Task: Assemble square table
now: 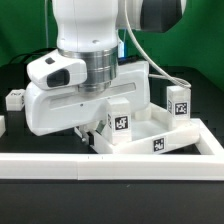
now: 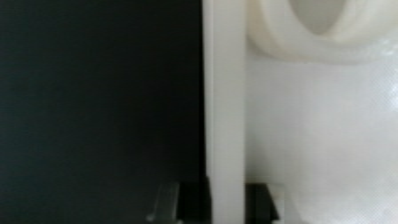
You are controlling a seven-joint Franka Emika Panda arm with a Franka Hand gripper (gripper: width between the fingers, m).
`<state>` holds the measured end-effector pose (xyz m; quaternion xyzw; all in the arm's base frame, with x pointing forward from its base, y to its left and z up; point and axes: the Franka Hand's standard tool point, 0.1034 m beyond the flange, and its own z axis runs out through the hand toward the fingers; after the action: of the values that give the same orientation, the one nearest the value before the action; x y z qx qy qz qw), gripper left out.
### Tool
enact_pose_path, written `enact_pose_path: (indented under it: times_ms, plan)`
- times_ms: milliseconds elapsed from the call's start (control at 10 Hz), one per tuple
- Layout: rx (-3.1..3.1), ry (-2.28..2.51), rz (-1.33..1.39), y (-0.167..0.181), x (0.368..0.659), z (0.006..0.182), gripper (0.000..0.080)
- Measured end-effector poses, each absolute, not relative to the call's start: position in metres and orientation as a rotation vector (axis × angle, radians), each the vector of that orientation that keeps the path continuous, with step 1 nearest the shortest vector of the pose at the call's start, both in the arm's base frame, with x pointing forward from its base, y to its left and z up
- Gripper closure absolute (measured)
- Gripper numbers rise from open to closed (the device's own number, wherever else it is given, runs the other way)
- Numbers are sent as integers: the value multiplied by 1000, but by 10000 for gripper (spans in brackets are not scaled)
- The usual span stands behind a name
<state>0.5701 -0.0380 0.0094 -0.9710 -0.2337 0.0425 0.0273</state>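
Low over the dark work surface (image 2: 89, 100), grips the square table (image 1: 185, 135) by its raised rim (image 2: 222, 100), gripper (image 2: 221, 198) fingers (image 2: 178, 202) pressed on both sides, near a corner hole (image 2: 311, 25).

Open room lies on the dark bench (image 1: 12, 145) at the exterior view's left, where only a small white block (image 1: 14, 98) sits near the far edge. A long white rail (image 1: 100, 166) fences the front. One leg post (image 1: 119, 122) stands just beside the pincer (image 1: 97, 135) and a second leg post (image 1: 180, 100) further right, both by the square table (image 1: 160, 135) (a crowded way in from above). In the wrist view, its rim (image 2: 222, 100) fills the gap between the fingers (image 2: 178, 200).
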Motion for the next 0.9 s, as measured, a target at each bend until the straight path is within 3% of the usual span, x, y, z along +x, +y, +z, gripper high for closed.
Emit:
enact_pose_path:
  times_ms: [200, 500, 900]
  plan:
    - [-2958, -907, 144, -41, 570, 9, 751]
    - [-2735, -1542, 82, -15, 590, 7, 751]
    - [-2491, -1998, 93, -26, 595, 7, 751]
